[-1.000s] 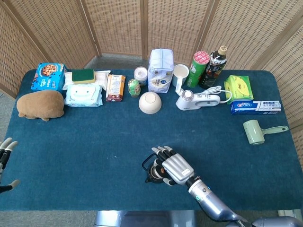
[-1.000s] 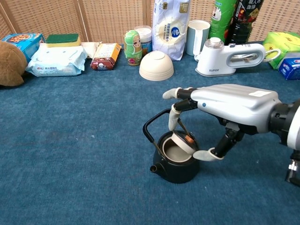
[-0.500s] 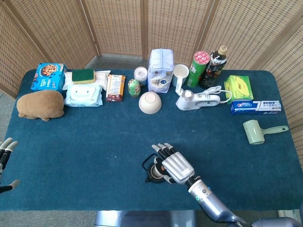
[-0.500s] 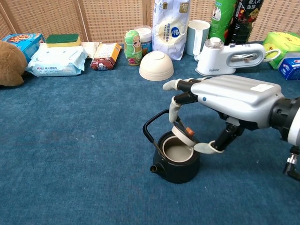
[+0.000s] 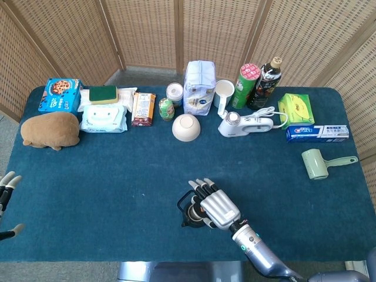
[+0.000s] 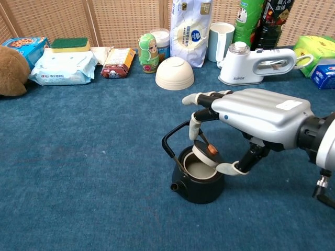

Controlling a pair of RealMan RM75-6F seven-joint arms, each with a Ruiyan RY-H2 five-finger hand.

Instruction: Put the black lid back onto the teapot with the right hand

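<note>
Near the front edge of the table (image 5: pixel 117 176), a bit right of centre, the black teapot (image 6: pixel 198 183) sits on the blue cloth, spout toward the front left, wire handle (image 6: pixel 172 144) raised on its left side. Lid (image 6: pixel 204 156) is tilted over the pot's open mouth, pale underside facing down-left, small orange knob on its upper right; lower edge at or just above the rim, not seated flat. Right hand (image 6: pixel 246 123) reaches over the pot from the right and pinches the lid between thumb below and a finger above, other fingers (image 6: pixel 201 98) extended toward the left. Head view: right hand (image 5: pixel 216 205) covers most of the pot, only handle and part of the body show.

Left hand (image 5: pixel 6 194) at the left edge of the table, partly out of frame, fingers apart, holding nothing.

Along the back edge, left to right: blue cookie box (image 5: pixel 60 95), brown plush toy (image 5: pixel 50 130) in front of it, wet wipes pack (image 5: pixel 103 118) with a green sponge (image 5: pixel 103 94) behind it, snack bar packet (image 5: pixel 143 109), small green figure bottle (image 5: pixel 167 109), tin can (image 5: pixel 174 92), upturned cream bowl (image 5: pixel 187 127), white bag (image 5: pixel 200 88), white cup (image 5: pixel 224 91), handheld steamer (image 5: pixel 245 124), green can (image 5: pixel 248 85), dark bottle (image 5: pixel 266 82). Toward the right edge: green packet (image 5: pixel 296 109), toothpaste box (image 5: pixel 317 133), green lint roller (image 5: pixel 320 163).
</note>
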